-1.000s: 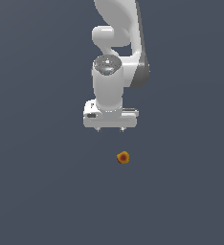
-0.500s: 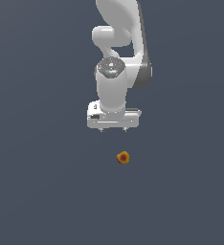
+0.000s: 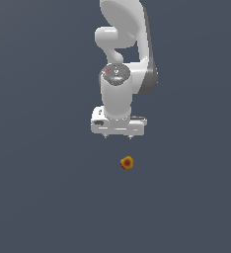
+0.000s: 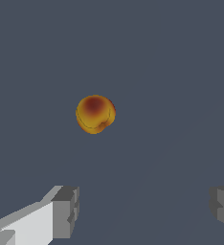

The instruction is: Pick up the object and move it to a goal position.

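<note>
Clearly my jaws stand wide apart and hold nothing; in the wrist view one dark pad shows at one side and the other pad at the far edge, with bare tabletop between them. The fruit, a small orange-yellow lump with a red patch, lies on that tabletop, apart from me, lower in the exterior view and a little to that view's right of my jaws. In the wrist view the fruit sits beyond the gap and off its middle, nearer one pad than the other.

That offset is my worry. If I drop straight down from here, I judge one finger could land on or clip the lump, and being round it would likely roll off. Shutting too high would only skim its top and squirt it out.

Room is generous: nothing else stands on the grey surface, and no edge of it shows in either view
</note>
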`<state>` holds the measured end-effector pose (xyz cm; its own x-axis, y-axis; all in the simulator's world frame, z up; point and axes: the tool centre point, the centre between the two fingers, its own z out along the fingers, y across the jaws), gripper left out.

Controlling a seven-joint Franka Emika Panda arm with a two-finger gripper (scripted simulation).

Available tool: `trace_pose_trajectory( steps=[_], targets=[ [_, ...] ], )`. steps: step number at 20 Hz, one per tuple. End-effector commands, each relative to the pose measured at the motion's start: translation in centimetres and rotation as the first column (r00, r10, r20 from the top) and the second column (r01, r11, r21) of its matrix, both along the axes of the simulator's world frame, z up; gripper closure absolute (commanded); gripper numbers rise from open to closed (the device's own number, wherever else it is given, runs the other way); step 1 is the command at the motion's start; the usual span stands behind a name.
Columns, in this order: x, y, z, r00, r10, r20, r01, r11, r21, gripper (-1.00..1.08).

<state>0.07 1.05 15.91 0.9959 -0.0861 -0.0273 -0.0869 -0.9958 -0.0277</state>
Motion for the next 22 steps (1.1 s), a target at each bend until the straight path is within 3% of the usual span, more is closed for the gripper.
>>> trace_pose_trajectory(
  steps=[1, 11, 16, 22],
  targets=[
    [0.3, 0.2, -0.3, 0.999, -0.042, -0.001, 0.042, 0.999, -0.001, -0.92],
    [2.2, 1.3, -2.2, 0.961, -0.276, -0.001, 0.276, 0.961, -0.009, -0.92],
    [3.1, 1.9, -3.3, 0.919, -0.394, 0.001, 0.394, 0.919, -0.015, -0.92],
    [4.1, 2.7, -4.6, 0.850, -0.526, 0.005, 0.526, 0.850, -0.021, -0.92]
  ],
)
